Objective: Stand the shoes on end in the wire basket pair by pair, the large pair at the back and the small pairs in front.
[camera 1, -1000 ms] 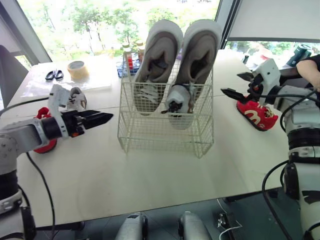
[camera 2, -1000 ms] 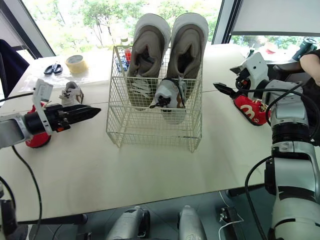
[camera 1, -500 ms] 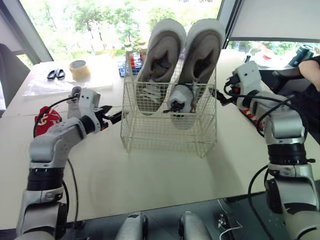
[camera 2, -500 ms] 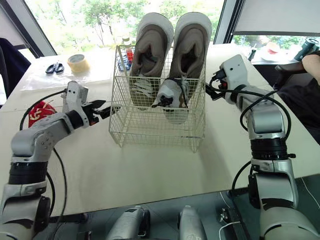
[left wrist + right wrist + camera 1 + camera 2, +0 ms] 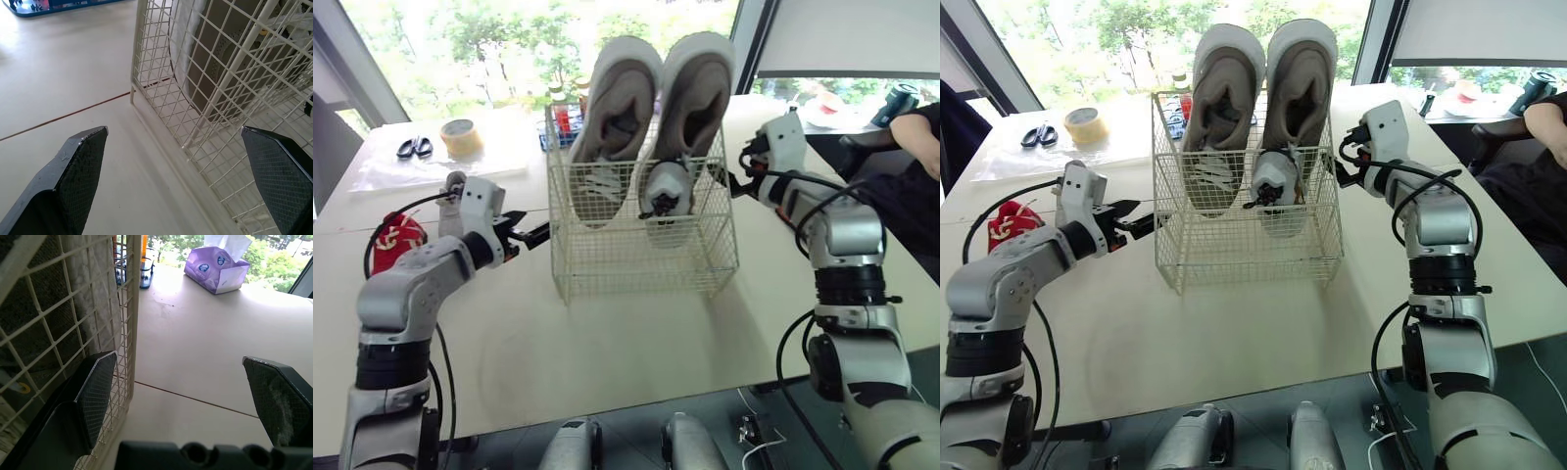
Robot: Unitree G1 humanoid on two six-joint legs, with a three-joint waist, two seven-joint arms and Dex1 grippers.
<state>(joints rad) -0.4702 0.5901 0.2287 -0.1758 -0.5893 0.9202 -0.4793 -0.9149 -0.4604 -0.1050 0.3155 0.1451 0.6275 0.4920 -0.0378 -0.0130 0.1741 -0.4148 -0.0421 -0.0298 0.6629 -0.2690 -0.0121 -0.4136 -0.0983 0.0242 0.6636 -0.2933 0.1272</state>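
The wire basket point(image 5: 641, 257) stands at the middle of the table point(image 5: 607, 343). Two large beige shoes point(image 5: 619, 108) stand on end side by side along its back wall. Their long axes are close to upright, heels up and toes down in the basket, and the openings and laces face the robot. Their upper halves rise well above the rim. A small white shoe point(image 5: 668, 191) sits in front of the right-hand large shoe, its dark laces hanging toward the robot; I cannot tell which way its toe points.

A red shoe point(image 5: 393, 240) lies on the table well to the left of the basket, beside the left arm.

The left end effector point(image 5: 536, 233) is low over the table just beside the basket's left wall and points at it. Its fingers point(image 5: 80, 166) are spread wide and hold nothing. In the left wrist view the basket's corner and the mesh lie between them.

The right end effector point(image 5: 1344, 168) is at the basket's right wall, near the rim. Its fingers point(image 5: 95, 391) are also spread wide and empty. One finger is just beside the mesh, but I cannot tell whether it touches.

Behind the basket are bottles point(image 5: 563, 103) and a purple tissue box point(image 5: 217, 269). A tape roll point(image 5: 462, 135) and scissors point(image 5: 414, 147) lie at the far left. A person's arm point(image 5: 915, 122) shows at the right edge.
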